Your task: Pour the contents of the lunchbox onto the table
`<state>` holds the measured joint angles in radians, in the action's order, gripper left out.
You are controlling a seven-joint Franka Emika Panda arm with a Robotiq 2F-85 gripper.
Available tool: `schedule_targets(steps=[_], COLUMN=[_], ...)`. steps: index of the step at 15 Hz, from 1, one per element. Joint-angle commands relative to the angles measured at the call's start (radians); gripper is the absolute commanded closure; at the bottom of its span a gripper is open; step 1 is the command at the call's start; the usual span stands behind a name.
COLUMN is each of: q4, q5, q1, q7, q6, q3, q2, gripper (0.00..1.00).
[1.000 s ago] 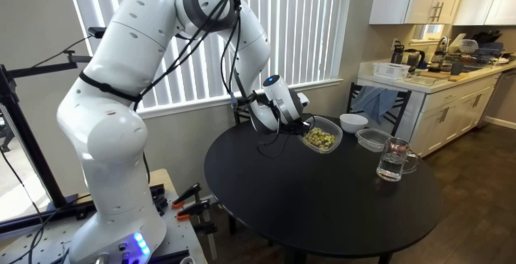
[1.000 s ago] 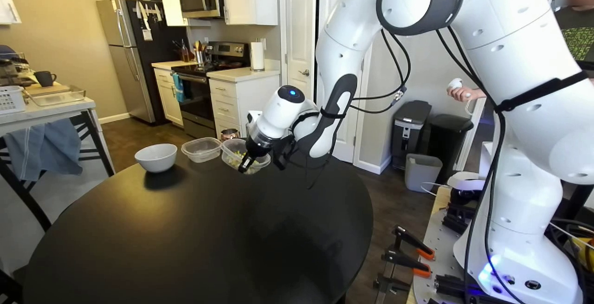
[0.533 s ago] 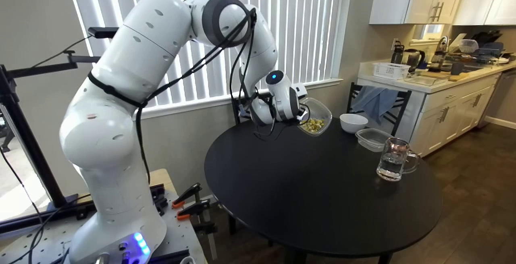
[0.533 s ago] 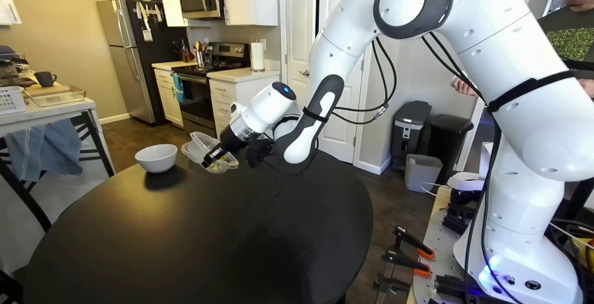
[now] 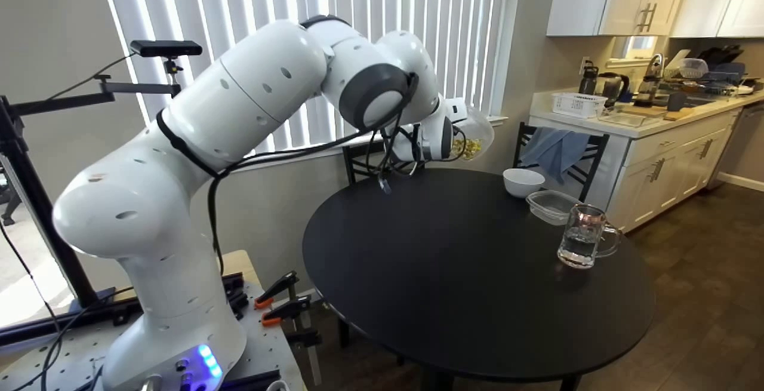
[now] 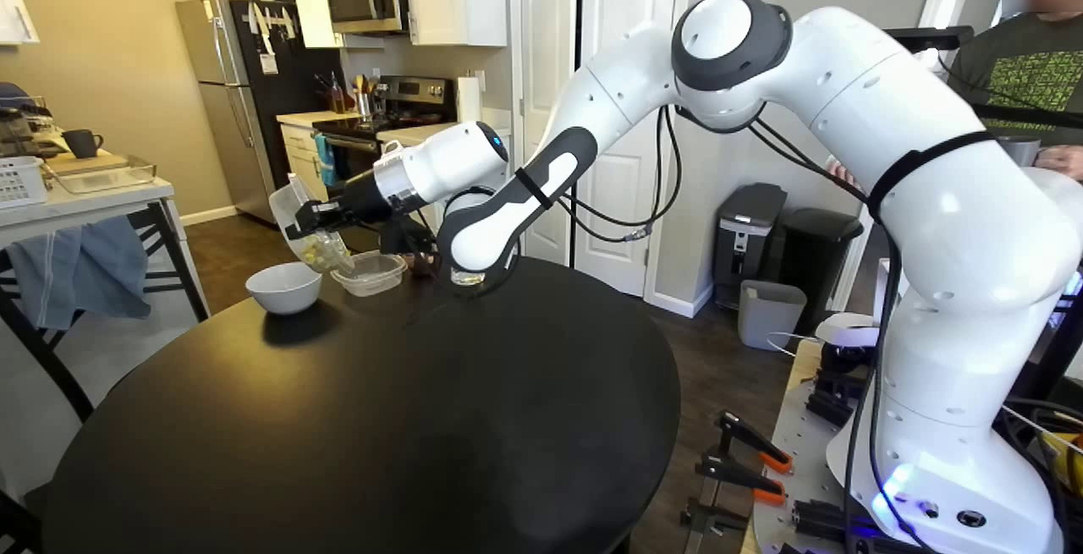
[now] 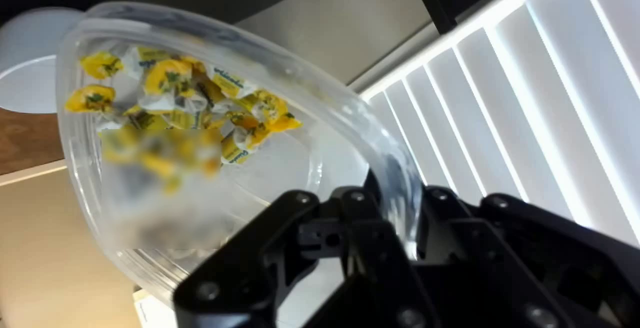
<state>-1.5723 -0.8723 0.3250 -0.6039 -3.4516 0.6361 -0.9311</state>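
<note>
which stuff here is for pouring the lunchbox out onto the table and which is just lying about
Part of the job:
lunchbox, tilted, gripped at its edge by the fingers
yellow wrapped pieces, inside it
black round table

Just lying about:
white bowl, on the table
second clear container, likewise
glass mug, likewise
blue cloth

Lunchbox (image 7: 280, 155) of yellow sweets (image 7: 172, 80) in hand (image 7: 402, 200)

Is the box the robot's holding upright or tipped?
Tipped: in an exterior view the lunchbox slants steeply, contents heaped toward its low side.
</note>
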Motion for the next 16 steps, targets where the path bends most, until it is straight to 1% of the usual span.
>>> schedule_targets(steps=[1,3,5,7,8,9,10,11,16], q4=[0.138,0.15,0.121,0.075,0.059,0.052,0.002,0.009,-0.019], q5=[-0.114,-0.228,-0.355,-0.487,-0.538,-0.577,-0.543,-0.545,-0.543], q1=[0.122,0.17,0.204,0.232,0.238,0.24,0.251,0.252,0.291], q7=[0.084,0.116,0.137,0.133,0.116,0.103,0.043,0.039,0.008], q6=[-0.013,-0.011,-0.01,-0.009,-0.006,-0.005,-0.002,-0.006,-0.007], q3=[0.253,0.382,0.488,0.571,0.595,0.609,0.592,0.598,0.615], q2=[-0.252,-0.37,-0.473,-0.571,-0.609,-0.643,-0.547,-0.572,-0.558], gripper=[0.98,0.98,0.98,0.98,0.98,0.98,0.98,0.98,0.98])
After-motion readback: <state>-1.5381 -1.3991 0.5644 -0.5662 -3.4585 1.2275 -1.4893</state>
